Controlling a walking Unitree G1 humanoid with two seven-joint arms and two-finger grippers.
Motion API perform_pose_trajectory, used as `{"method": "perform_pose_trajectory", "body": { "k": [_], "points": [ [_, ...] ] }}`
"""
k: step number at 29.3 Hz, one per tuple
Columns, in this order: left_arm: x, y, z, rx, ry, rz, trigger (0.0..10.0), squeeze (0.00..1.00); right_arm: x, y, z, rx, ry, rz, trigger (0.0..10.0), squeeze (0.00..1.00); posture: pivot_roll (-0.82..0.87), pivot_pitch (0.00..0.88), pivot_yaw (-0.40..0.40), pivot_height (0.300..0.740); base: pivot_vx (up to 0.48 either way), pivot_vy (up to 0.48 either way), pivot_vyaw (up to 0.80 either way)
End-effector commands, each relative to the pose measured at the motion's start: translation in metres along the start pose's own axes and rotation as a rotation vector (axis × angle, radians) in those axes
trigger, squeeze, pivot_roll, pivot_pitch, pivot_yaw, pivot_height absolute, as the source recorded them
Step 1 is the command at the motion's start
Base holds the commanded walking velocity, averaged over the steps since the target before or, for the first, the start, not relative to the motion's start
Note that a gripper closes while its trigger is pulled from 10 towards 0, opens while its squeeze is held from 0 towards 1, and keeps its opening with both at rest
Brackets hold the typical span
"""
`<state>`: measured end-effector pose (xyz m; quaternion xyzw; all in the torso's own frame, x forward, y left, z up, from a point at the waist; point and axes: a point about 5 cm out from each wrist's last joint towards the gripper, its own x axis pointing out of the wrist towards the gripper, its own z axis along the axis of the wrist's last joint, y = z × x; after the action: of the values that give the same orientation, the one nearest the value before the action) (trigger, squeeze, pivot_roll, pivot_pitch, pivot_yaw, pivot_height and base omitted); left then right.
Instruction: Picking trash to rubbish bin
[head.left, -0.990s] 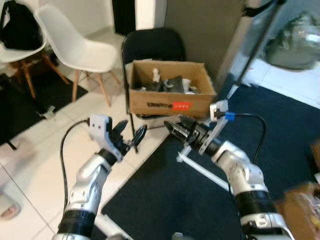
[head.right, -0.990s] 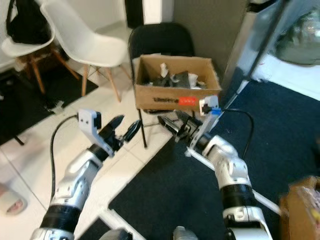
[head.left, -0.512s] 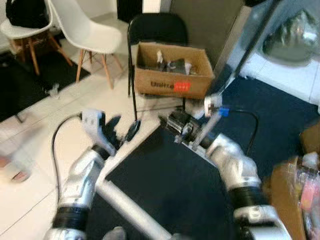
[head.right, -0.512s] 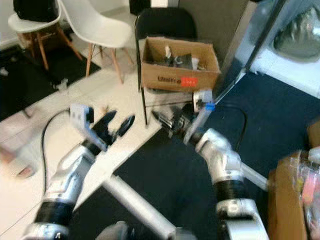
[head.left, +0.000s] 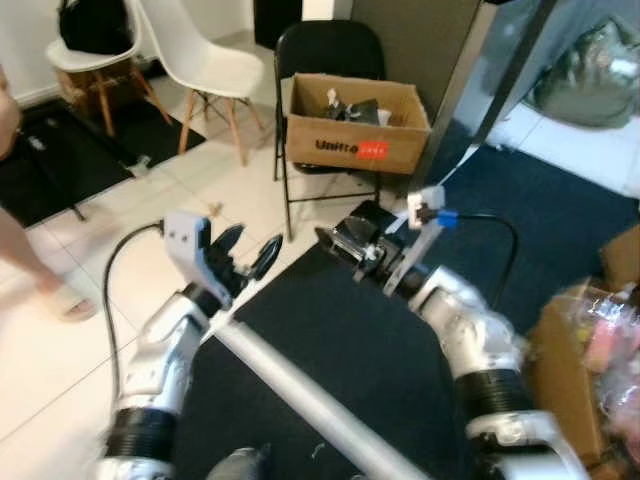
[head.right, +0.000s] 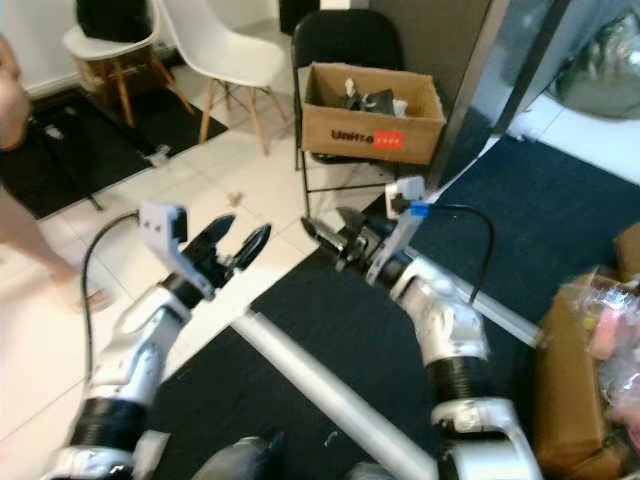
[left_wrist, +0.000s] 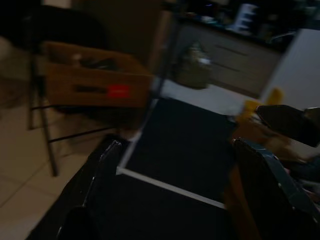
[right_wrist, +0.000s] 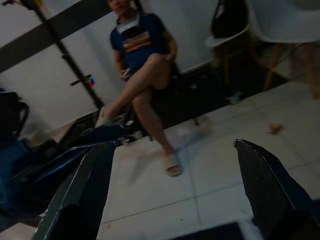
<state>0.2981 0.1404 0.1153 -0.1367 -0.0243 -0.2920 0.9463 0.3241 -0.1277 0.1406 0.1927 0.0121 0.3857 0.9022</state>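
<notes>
Left eye view: your left claw (head.left: 247, 257) and right claw (head.left: 335, 243), both spread apart and empty, hover well short of the brown cardboard trash box (head.left: 357, 124) on the black folding chair (head.left: 330, 50).

Both eye views look forward and down from the robot's head, taking in the two arms, the white tile floor (head.left: 120, 230) and the dark carpet (head.left: 360, 350) from above; they share almost the whole scene, with the cardboard box (head.left: 357, 125) on the black chair (head.right: 345, 45) farther ahead near the top. The left wrist view looks low and level along its black fingers (left_wrist: 270, 190) towards that same box (left_wrist: 90, 80), dim and blurred. The right wrist view faces the opposite way, low over the tiles towards a seated person (right_wrist: 142, 75) and a white chair (right_wrist: 280, 20)
</notes>
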Motion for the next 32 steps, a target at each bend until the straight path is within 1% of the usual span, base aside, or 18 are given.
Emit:
{"method": "perform_pose_trajectory", "body": {
  "k": [1,5,6,32],
  "points": [
    [0.0029,-0.0032,0.0009,0.003,0.009,-0.016,10.0,0.00,0.0003,0.0006,-0.0014,0.000,0.013,-0.005,10.0,0.00,0.02,0.000,-0.044,0.740,-0.450,0.000,0.00],
    [0.0032,-0.0036,0.0019,-0.001,0.007,-0.020,10.0,0.00,0.0009,0.0016,-0.0014,-0.011,0.023,0.004,10.0,0.00,0.02,0.000,-0.042,0.740,-0.399,0.000,0.00],
    [0.0034,-0.0035,0.0024,-0.004,0.005,-0.020,10.0,0.00,0.0011,0.0021,-0.0016,-0.016,0.029,0.010,10.0,0.00,0.02,0.000,-0.042,0.740,0.000,0.000,0.00],
    [0.0035,-0.0036,0.0058,-0.006,0.002,-0.030,10.0,0.00,0.0024,0.0047,-0.0011,-0.049,0.051,0.034,10.0,0.00,0.02,0.000,-0.045,0.740,0.000,0.000,0.71]
  ]
}}
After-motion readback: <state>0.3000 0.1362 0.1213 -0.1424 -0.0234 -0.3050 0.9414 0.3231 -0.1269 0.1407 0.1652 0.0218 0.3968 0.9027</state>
